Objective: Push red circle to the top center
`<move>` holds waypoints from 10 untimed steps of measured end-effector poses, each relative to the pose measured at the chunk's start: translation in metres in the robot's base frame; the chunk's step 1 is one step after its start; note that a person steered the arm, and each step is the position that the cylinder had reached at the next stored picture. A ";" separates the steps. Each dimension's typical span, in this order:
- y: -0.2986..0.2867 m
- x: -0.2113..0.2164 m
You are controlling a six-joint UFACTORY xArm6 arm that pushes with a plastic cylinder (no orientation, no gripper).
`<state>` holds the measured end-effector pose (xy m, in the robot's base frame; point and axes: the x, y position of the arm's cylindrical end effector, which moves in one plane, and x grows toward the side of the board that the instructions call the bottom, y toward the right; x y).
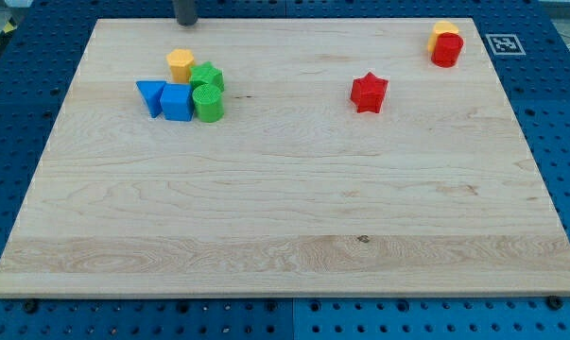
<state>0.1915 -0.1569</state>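
In the camera view, the wooden bench point(285, 217) is lying across a blue pegboard surface point(25, 113), and I am taking the red star point(369, 93) as the landmark for everything else. It is sitting on the bench a little to the view's right of centre, in the upper half.

The red circle point(446, 49) is standing well to the view's right of the red star and higher up, close to the bench's top right corner. A yellow block point(442, 30) is touching it on its far side (its shape is too hidden to make out).

Well apart from the red star, toward the view's left and roughly level with it, a cluster of five blocks is sitting packed together. A yellow hexagon-like block point(180, 64) is at the cluster's top, a green block point(207, 77) is just beside it, and a green cylinder point(208, 103) is below that. A blue cube point(177, 102) is touching the green cylinder, and a blue triangle-like block point(151, 96) is at the cluster's left end.

My tip point(186, 21) is showing at the top edge of the bench, far to the view's left of the red star and above the cluster, touching no block. This arm is carrying no jaws, so there is nothing spread or pinching to tell.

A black-and-white marker tag point(504, 43) is lying off the bench, beyond the red circle.
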 end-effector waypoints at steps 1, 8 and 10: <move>0.008 0.000; 0.238 0.079; 0.298 0.095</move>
<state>0.2861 0.1410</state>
